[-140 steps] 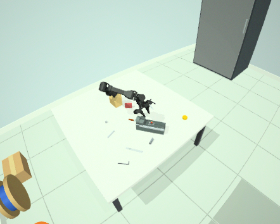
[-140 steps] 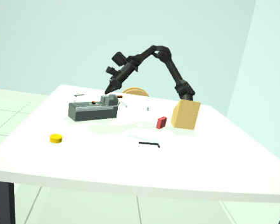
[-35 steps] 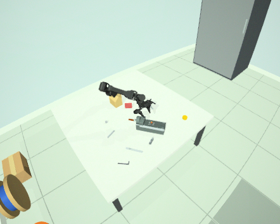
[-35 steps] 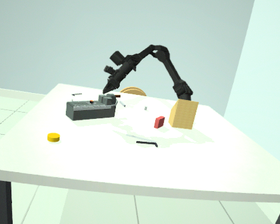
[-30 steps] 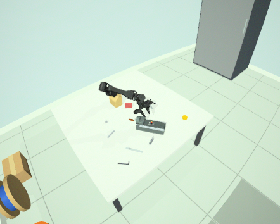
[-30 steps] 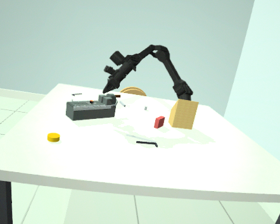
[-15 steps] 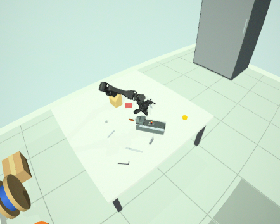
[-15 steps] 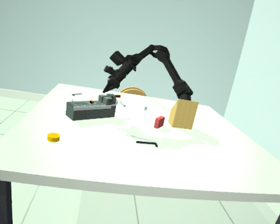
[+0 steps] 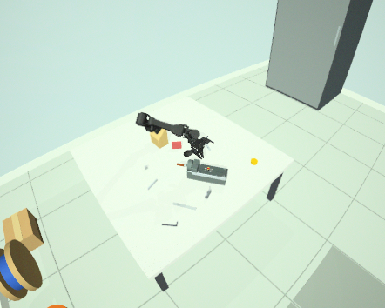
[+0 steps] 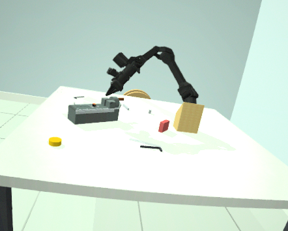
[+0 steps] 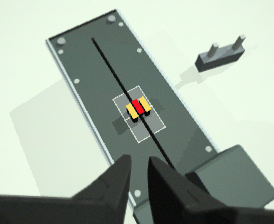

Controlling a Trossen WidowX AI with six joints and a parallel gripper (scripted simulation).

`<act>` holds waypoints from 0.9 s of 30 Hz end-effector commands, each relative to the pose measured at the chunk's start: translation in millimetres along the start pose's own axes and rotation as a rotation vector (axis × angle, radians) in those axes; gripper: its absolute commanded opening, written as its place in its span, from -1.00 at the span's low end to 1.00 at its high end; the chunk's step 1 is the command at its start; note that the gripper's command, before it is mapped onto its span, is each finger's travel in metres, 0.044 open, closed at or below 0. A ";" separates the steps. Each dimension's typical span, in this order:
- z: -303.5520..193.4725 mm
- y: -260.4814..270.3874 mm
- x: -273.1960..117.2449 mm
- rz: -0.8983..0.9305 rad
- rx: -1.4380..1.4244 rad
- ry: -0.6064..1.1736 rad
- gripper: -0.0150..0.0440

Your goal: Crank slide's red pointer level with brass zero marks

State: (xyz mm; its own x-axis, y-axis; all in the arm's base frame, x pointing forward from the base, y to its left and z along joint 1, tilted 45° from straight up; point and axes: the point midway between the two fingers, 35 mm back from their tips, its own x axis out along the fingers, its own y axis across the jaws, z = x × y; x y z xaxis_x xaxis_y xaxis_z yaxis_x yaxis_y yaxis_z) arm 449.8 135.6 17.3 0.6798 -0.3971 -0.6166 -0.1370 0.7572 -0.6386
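The grey machine (image 9: 206, 176) (image 10: 94, 117) (image 11: 90, 75) stands on the table. Its red pointer (image 11: 138, 107) sits between the two brass marks (image 11: 132, 111) (image 11: 145, 104) and looks about level with them; a tiny offset cannot be ruled out. The crank's orange-brown handle (image 9: 180, 164) (image 10: 120, 98) sticks out past the housing end and is out of the wrist view. My gripper (image 10: 107, 94) (image 11: 139, 163) is nearly closed, with a narrow empty gap between the fingertips. It hangs above the machine near its housing end, away from the handle.
The grey housing block (image 11: 235, 180) rises at the machine's crank end. A small two-pin block (image 9: 208, 192) (image 11: 220, 57) stands beside the machine. A yellow disc (image 9: 253, 162) (image 10: 55, 141), a red block (image 9: 176, 145) (image 10: 163, 126) and a tan block (image 9: 159, 139) (image 10: 189, 118) also stand on the table.
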 end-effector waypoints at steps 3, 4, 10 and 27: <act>0.0 -0.1 0.0 -0.001 0.000 0.000 0.13; 0.0 -0.1 0.0 -0.001 0.000 0.000 0.22; 0.0 -0.1 0.0 -0.001 0.000 0.000 0.75; 0.0 -0.1 0.0 -0.001 0.000 0.000 -0.16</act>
State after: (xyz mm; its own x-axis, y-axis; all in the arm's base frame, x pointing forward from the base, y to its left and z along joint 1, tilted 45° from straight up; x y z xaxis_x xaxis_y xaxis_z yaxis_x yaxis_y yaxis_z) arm 449.8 135.5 17.4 0.6799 -0.3980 -0.6159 -0.1363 0.7566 -0.6395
